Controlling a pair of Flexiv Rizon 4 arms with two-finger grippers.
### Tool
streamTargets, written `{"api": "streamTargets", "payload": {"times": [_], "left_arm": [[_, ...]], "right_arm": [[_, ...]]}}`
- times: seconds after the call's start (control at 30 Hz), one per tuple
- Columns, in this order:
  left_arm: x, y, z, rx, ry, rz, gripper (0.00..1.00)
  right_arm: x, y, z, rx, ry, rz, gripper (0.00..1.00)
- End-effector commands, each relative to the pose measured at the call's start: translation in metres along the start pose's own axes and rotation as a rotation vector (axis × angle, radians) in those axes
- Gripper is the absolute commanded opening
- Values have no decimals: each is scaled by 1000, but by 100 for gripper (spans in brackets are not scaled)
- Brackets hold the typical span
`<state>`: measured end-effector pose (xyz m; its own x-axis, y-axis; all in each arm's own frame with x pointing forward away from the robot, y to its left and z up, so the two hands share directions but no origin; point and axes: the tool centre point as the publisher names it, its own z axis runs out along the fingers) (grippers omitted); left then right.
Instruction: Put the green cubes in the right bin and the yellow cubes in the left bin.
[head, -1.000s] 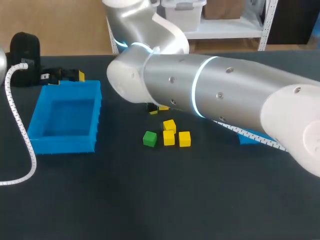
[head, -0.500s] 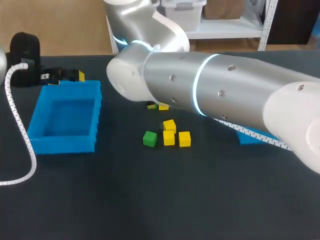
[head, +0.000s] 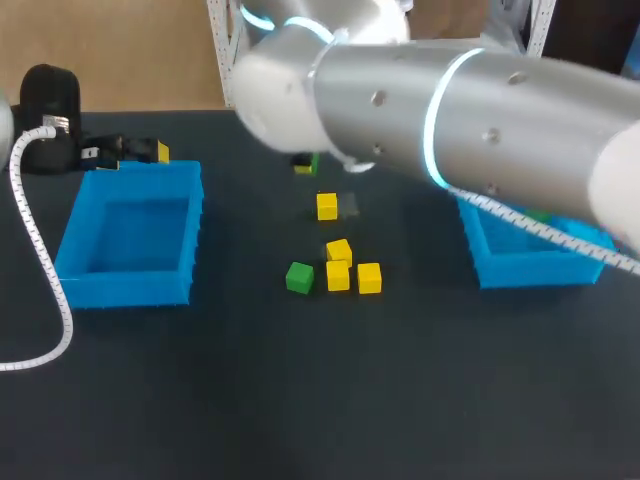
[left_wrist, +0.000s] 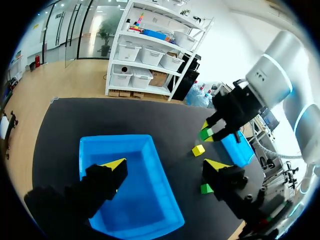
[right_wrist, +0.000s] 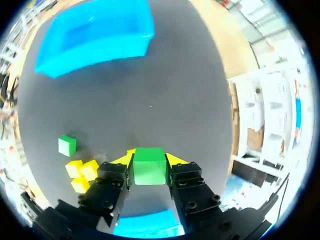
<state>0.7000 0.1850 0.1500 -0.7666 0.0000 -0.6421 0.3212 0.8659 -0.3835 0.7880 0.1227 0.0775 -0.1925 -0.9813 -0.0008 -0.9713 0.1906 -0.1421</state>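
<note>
My right gripper (right_wrist: 149, 159) is shut on a green cube (right_wrist: 149, 167) and holds it above the table; in the head view that cube (head: 305, 163) hangs under the big right arm, behind a lone yellow cube (head: 327, 206). Three more yellow cubes (head: 340, 266) and a second green cube (head: 299, 277) lie mid-table. The blue left bin (head: 75, 270) is empty; the blue right bin (head: 530, 268) is partly hidden by the arm. My left gripper (left_wrist: 165, 167) hangs open over the left bin (left_wrist: 150, 150), with nothing between its fingers.
A white ribbed cable (head: 30, 230) runs down the table's left side beside the left bin. The right arm's thick silver link (head: 450, 110) spans the far half of the table. Bare dark tabletop lies in front of the cubes.
The right gripper has shut on the green cube and lifted it off the table. The right arm rose, uncovering the lone yellow cube and most of the right bin. The left arm stayed still.
</note>
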Motion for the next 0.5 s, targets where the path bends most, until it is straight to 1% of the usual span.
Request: {"api": "streamTargets", "payload": {"times": [0.03, 0.23, 0.5], "left_arm": [[0, 0, 0, 0, 0, 0, 100], [0, 0, 0, 0, 0, 0, 100], [0, 0, 0, 0, 0, 0, 100]], "right_arm": [[39, 6, -22, 92, -121, 98, 0], [76, -5, -40, 123, -171, 255, 0], [141, -17, -48, 140, -194, 453, 0]]}}
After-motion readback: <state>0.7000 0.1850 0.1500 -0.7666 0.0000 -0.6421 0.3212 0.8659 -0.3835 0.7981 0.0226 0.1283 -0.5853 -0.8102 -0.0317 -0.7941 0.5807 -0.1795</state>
